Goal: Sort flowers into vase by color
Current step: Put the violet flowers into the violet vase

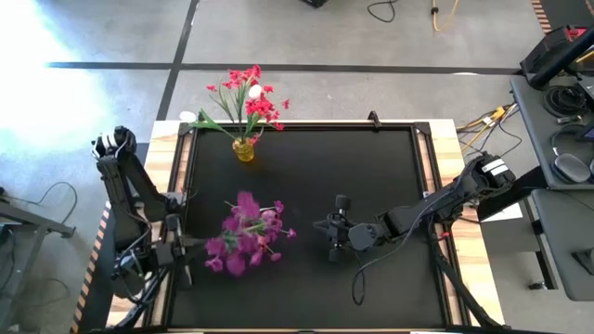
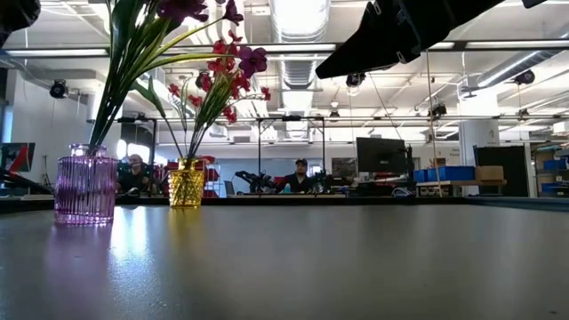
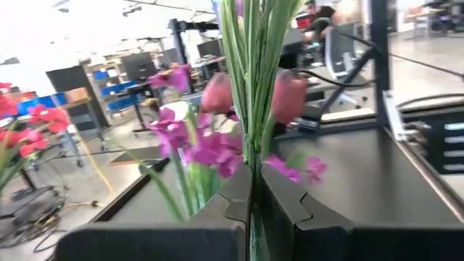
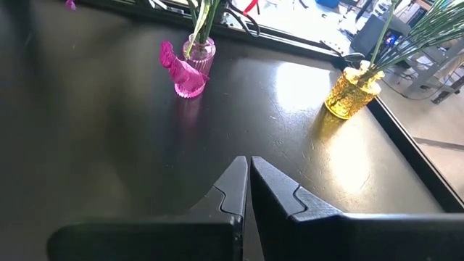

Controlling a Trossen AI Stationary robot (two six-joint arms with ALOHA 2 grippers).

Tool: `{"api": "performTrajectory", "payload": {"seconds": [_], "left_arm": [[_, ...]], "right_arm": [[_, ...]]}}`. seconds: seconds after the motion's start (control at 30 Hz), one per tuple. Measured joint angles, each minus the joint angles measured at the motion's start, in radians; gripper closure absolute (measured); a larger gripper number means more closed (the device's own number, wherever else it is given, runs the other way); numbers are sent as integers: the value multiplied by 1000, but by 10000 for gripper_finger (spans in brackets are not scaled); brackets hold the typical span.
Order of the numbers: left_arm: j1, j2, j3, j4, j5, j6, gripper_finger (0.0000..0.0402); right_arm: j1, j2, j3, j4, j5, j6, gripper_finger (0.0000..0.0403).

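A pink ribbed vase (image 2: 86,184) near the table's left front holds purple flowers (image 1: 243,234) on green stems (image 3: 250,72). A yellow vase (image 1: 243,148) at the far left holds red flowers (image 1: 252,97) and one white bud (image 1: 254,92). My left gripper (image 1: 186,249) is shut and points level at the purple bunch from the table's left, with the stems rising just past its fingertips (image 3: 239,181). My right gripper (image 1: 332,229) hangs shut above the mat's middle, holding nothing, and both vases show ahead of it (image 4: 249,161). My left gripper's shut fingertips stand right at the purple bunch's green stems (image 3: 251,156), coming level from the table's left. A green line shows in the slit between the fingers. Whether they touch a stem, I cannot tell.
The black mat (image 1: 371,186) is bounded by a raised black frame (image 1: 436,167). Beyond the far edge, people sit at desks (image 2: 300,176) in the room behind. The right arm (image 2: 400,31) crosses high over the mat.
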Motion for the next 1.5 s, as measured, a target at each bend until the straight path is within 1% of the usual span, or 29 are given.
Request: {"api": "performTrajectory", "payload": {"seconds": [0.23, 0.43, 0.57, 0.73, 0.83, 0.9, 1.0, 1.17, 1.23, 1.3, 1.37, 1.5], "left_arm": [[69, -54, -74, -8, -1, -21, 401], [72, -136, -117, -14, -1, 18, 401], [84, -188, -165, -15, -1, 10, 401], [101, -220, -222, -16, -1, -8, 401], [101, -231, -231, -16, -1, -2, 401], [101, -241, -217, -25, -1, 33, 401], [101, -263, -170, -24, -1, 129, 401], [101, -313, -75, -41, -1, 287, 401], [101, -334, -34, -41, -1, 351, 401], [101, -355, 13, -42, 15, 414, 401], [101, -375, 66, -42, 68, 479, 401], [105, -400, 182, -37, 257, 632, 401]], "right_arm": [[0, 0, 0, 0, 0, 0, 390], [0, 0, 0, 0, 0, -1, 390], [0, 0, 0, 0, 0, -1, 390], [0, 0, 0, 6, 0, -7, 390], [-2, 0, 0, 53, 2, -40, 390], [-3, 0, 1, 111, 10, -83, 390], [-2, -14, 51, 113, 57, -163, 390], [-2, -29, 204, 124, 54, -275, 390], [-4, -12, 277, 122, 51, -329, 389], [-5, 14, 351, 121, 22, -381, 383], [-5, 46, 426, 121, -18, -414, 369], [-6, 123, 564, 117, -81, -462, 322]]}}
